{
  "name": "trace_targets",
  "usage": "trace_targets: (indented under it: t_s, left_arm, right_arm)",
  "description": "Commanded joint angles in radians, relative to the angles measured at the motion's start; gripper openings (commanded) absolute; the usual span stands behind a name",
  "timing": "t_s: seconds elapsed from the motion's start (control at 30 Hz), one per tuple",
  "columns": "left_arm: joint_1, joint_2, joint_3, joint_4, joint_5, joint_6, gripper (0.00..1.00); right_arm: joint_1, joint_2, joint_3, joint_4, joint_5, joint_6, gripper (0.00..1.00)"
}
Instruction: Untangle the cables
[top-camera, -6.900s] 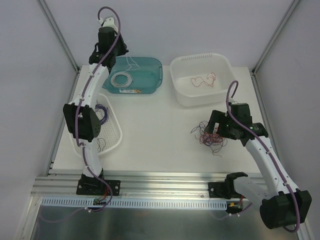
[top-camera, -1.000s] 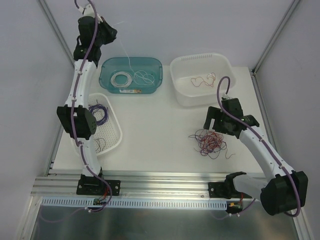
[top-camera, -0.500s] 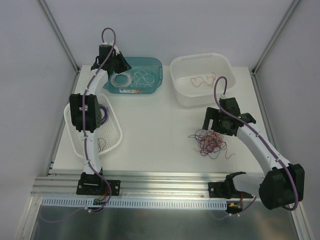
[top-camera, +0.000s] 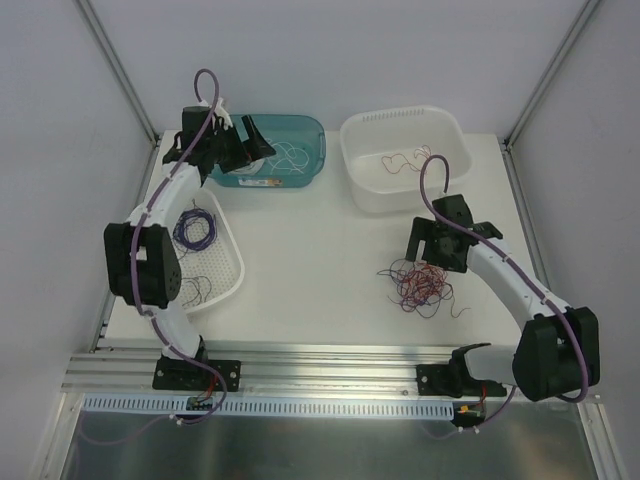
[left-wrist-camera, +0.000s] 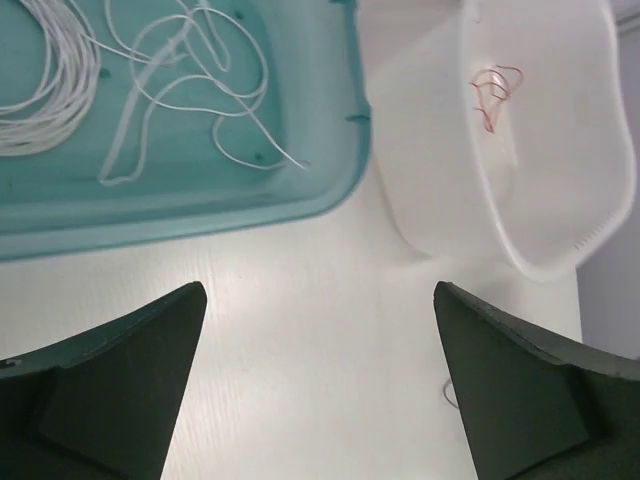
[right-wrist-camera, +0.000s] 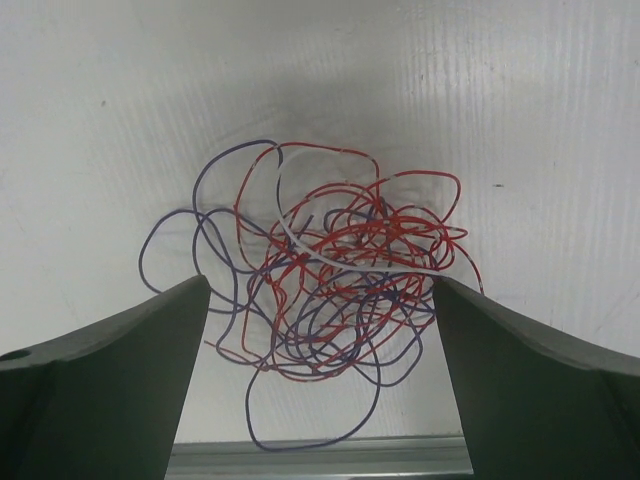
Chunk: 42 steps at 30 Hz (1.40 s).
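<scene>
You have the cables lying as one loose tangle on the right half of the table, in front of the white bin. In the right wrist view, the red and purple loops spread flat, one white strand crosses them, and the lowest purple loop comes near to the front edge of the table.

Your right gripper hangs over the back side of the tangle with its jaws spread wide and closed on nothing. The fingertips do not touch the wires.

Your left gripper is over the near left corner of the teal tray, also fully released, with nothing between the fingers. Under it you see the tray rim, thin white wires inside, and bare table just beside the rim. The white bin holds one red wire.

A white basket with purple wires sits at the left edge, touching the left arm in the top view. Between this basket and the tangle, the middle of the table is bare.
</scene>
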<state>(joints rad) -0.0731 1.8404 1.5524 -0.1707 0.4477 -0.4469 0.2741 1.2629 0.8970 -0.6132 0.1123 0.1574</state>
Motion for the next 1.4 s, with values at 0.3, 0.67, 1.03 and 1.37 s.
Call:
trace_targets:
  t_s: [0.3, 0.67, 1.03, 1.37]
  left_arm:
    - [-0.195, -0.542, -0.432, -0.024, -0.043, 0.010, 0.99]
    - [-0.442, -0.762, -0.713, -0.033, -0.155, -0.095, 0.99]
    - [-0.603, -0.575, -0.672, -0.023, -0.210, -0.162, 0.91]
    - [-0.702, -0.373, -0.603, 0.026, -0.185, -0.213, 0.84]
  right_arm:
    - [0.042, 0.156, -0.118, 0.164, -0.036, 0.065, 0.75]
    - [0.375, 0.247, 0.002, 0.248, -0.217, 0.028, 0.50]
    - [0.393, 0.153, 0.137, 0.142, -0.161, -0.101, 0.53]
    - [0.396, 0.210, 0.154, 0.161, -0.189, -0.119, 0.48]
